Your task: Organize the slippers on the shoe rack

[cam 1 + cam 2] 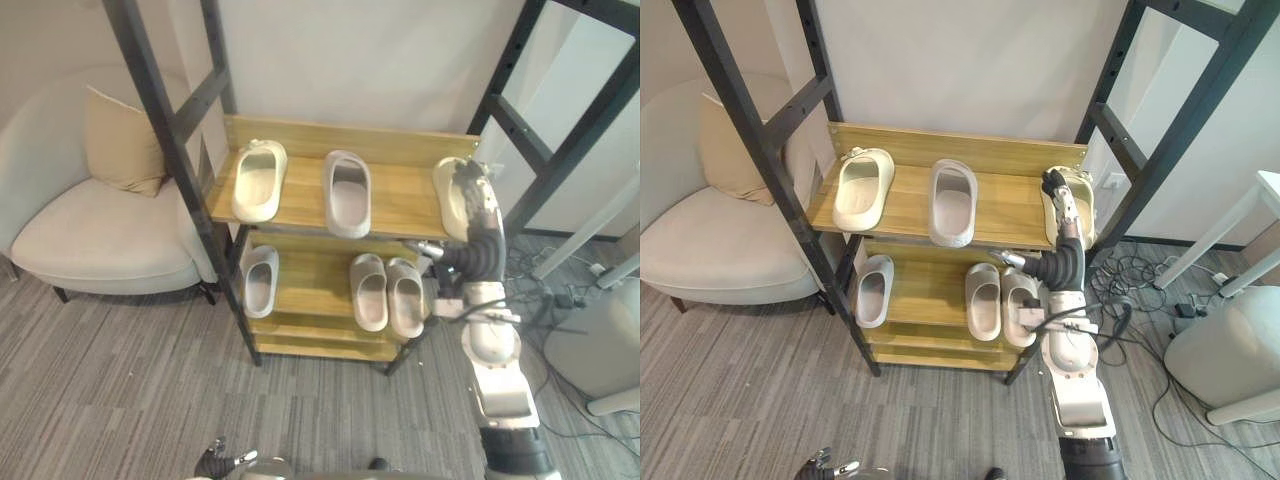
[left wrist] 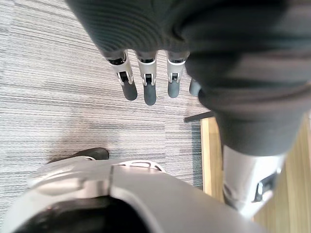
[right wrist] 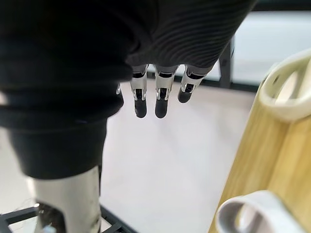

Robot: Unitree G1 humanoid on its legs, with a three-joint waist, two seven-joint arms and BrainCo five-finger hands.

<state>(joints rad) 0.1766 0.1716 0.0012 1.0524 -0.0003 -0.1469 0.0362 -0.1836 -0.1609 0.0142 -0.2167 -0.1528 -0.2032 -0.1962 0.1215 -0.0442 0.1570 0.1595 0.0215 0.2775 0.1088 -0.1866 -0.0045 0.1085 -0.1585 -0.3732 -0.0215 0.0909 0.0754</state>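
The wooden shoe rack [image 1: 400, 150] holds three slippers on its top shelf: a cream slipper [image 1: 258, 180] at the left, a grey slipper [image 1: 348, 192] in the middle and a second cream slipper [image 1: 1050, 205] at the right end. On the lower shelf a grey slipper [image 1: 260, 280] lies at the left and a pale pair [image 1: 369, 290] [image 1: 405, 296] lies side by side at the right. My right hand [image 1: 1065, 200] hovers open over the right-end cream slipper [image 3: 291, 92], fingers [image 3: 163, 104] straight and holding nothing. My left hand [image 2: 148, 82] hangs low over the carpet, open and empty.
A cream armchair [image 1: 90, 230] with a tan cushion [image 1: 120, 145] stands left of the rack. Black metal uprights [image 1: 165, 140] frame the rack on both sides. Cables [image 1: 1140, 275] and a white rounded object [image 1: 1230, 350] lie on the floor to the right.
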